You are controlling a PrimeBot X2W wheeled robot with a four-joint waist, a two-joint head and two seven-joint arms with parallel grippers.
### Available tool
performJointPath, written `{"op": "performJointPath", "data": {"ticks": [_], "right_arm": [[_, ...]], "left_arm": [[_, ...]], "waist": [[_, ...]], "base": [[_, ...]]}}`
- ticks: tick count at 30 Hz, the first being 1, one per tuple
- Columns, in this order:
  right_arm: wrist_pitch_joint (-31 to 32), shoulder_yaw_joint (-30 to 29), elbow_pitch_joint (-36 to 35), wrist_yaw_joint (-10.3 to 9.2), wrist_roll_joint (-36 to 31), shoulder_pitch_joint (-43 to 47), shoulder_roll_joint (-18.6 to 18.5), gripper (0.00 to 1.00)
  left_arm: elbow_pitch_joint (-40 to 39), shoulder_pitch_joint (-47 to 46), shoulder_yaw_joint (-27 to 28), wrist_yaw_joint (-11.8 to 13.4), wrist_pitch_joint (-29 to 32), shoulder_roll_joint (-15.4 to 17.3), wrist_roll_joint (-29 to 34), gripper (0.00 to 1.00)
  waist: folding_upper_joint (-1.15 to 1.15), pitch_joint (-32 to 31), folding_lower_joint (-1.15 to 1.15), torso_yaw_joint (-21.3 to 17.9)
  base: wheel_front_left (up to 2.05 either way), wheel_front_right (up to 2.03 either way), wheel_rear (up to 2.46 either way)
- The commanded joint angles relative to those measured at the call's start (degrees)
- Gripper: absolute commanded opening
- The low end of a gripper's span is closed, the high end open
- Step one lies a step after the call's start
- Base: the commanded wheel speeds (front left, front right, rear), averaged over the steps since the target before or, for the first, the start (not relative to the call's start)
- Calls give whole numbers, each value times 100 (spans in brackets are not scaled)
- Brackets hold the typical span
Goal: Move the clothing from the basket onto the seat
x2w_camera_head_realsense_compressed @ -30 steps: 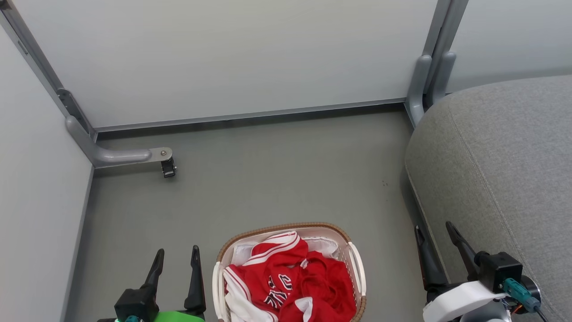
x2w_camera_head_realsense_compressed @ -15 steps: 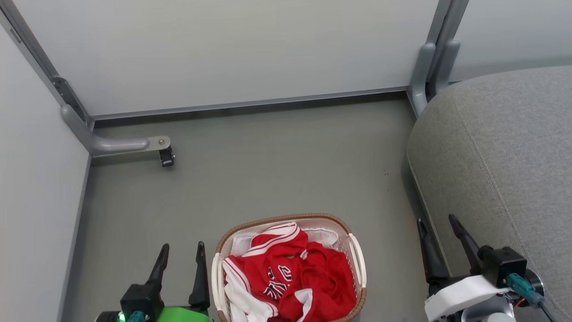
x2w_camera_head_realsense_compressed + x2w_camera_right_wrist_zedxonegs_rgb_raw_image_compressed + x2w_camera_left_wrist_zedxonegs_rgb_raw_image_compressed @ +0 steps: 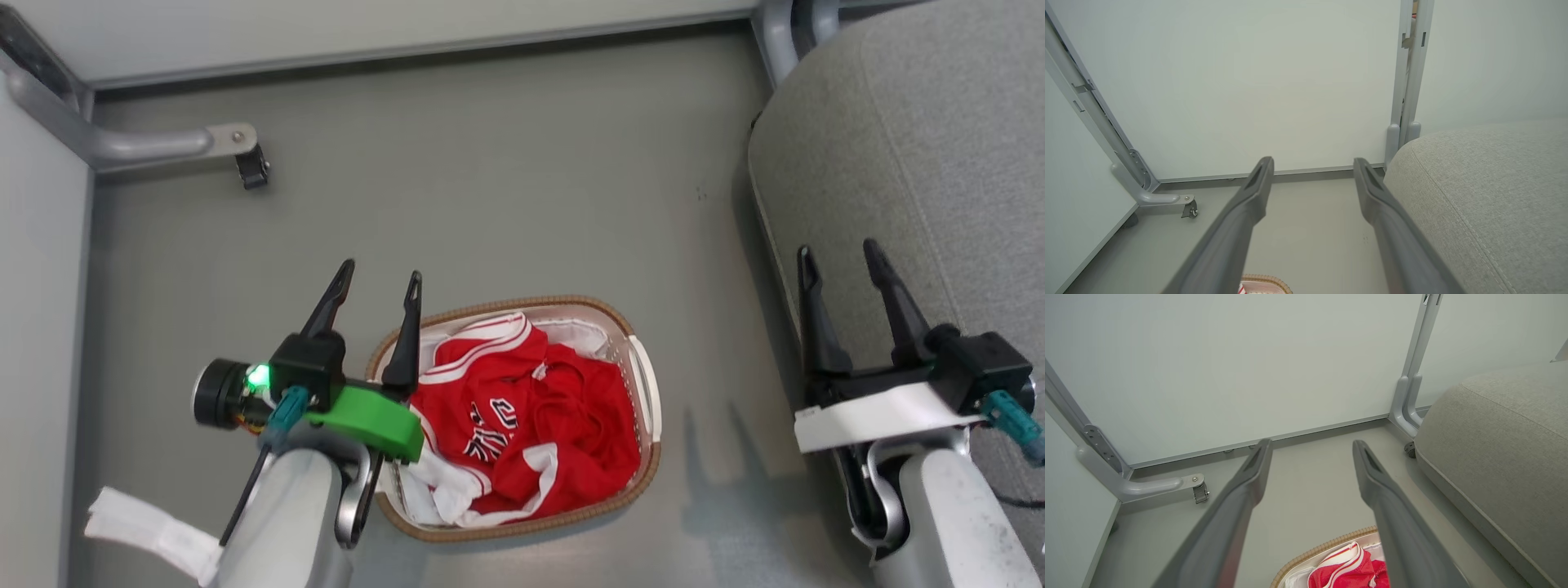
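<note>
The red clothing [image 3: 531, 408] with white stripe trim and dark lettering lies bunched in the white basket [image 3: 490, 308], which has a brown rim and stands on the floor. My left gripper [image 3: 382, 273] is open, and its right finger hangs over the basket's left rim. My right gripper [image 3: 837, 249] is open too, over the left edge of the grey seat [image 3: 939, 163]. Between the left gripper's [image 3: 1311, 445] fingers in its wrist view lie the basket rim [image 3: 1323, 547] and a bit of clothing [image 3: 1347, 567]. The right gripper [image 3: 1312, 163] has the seat [image 3: 1486, 192] on its right.
A white liner sheet [image 3: 441, 490] sits under the clothing in the basket. Pale partition walls close the far side and the left. A grey frame foot with a caster [image 3: 249, 167] juts onto the floor at far left, and a post [image 3: 784, 33] stands by the seat's corner.
The head camera has tipped down, so the whole picture has shifted. Both arms show further into view, and the left gripper now overlaps the basket's left rim. Both grippers stay open.
</note>
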Motion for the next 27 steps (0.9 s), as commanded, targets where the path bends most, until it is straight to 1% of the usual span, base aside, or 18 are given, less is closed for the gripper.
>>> {"op": "performJointPath", "data": {"ticks": [1, 3, 6, 8, 12, 14, 17, 23, 25, 27], "right_arm": [[-11, -39, -108, 0, 55, -231, -25, 100], [-12, -76, -218, 0, 64, -420, -24, 100], [-12, -99, -332, 0, 112, -593, -23, 100], [-12, -94, -415, 0, 142, -697, -22, 100], [-12, -90, -532, 0, 232, -830, -20, 100], [-12, -69, -572, 0, 280, -891, -19, 100], [-12, -21, -610, -1, 367, -928, -19, 100], [-12, 77, -651, -1, 521, -1016, -20, 100], [-12, 101, -650, -1, 549, -1035, -20, 100], [-12, 125, -643, 0, 585, -1083, -20, 100]], "left_arm": [[250, -378, -61, -46, -2, 36, 41, 100], [673, -738, -168, -86, 44, 36, 105, 100], [1293, -1152, -252, -131, 139, 35, -14, 100], [1689, -1406, -376, -151, 196, 42, 82, 100], [2507, -1801, -492, -168, 348, 155, 193, 100], [2901, -2005, -585, -125, 424, 236, 323, 100], [3417, -2279, -631, -70, 494, 244, 355, 100], [4109, -2695, -742, 19, 494, 296, 456, 100], [4280, -2806, -783, 89, 523, 310, 501, 100], [4439, -2913, -781, 252, 540, 359, 515, 100]], "waist": [[0, 1202, 0, -285], [0, 1536, 0, -374], [0, 1900, 0, -504], [0, 2127, 0, -609], [0, 2500, 0, -812], [0, 2640, 0, -907], [0, 2815, 0, -1027], [0, 3042, 0, -1169], [0, 3092, 0, -1195], [0, 3141, 0, -1221]], "base": [[0, 0, 0], [0, 0, 0], [0, 0, 0], [0, 0, 0], [0, 0, 0], [0, 0, 0], [0, 0, 0], [0, 0, 0], [0, 0, 0], [0, 0, 0]]}}
